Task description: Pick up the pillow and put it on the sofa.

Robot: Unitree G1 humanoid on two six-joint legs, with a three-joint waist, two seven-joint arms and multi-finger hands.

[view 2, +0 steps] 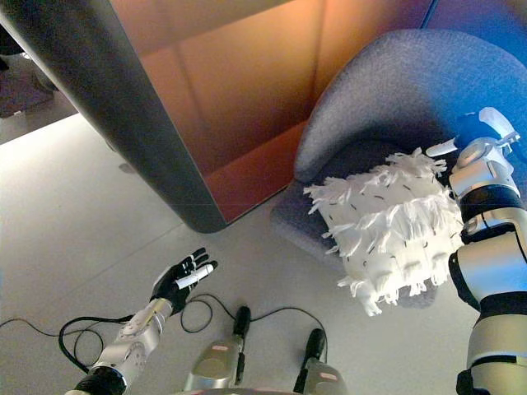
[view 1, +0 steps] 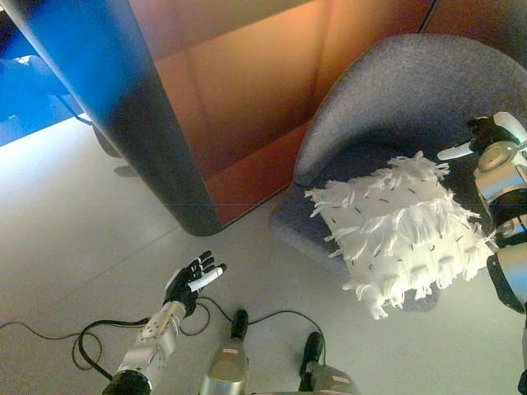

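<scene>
A white fringed pillow lies tilted on the front of the seat of a grey rounded sofa chair, with its lower edge hanging past the seat rim. My right hand is at the pillow's far right corner, close against the fringe, with its white-tipped fingers spread and not curled round anything. My left hand hangs low over the floor at the lower left, well away from the pillow, with straight fingers and nothing in it.
A dark rounded pillar slants down to the floor left of the chair. An orange wall panel stands behind it. Pale floor stretches to the left and in front of the chair.
</scene>
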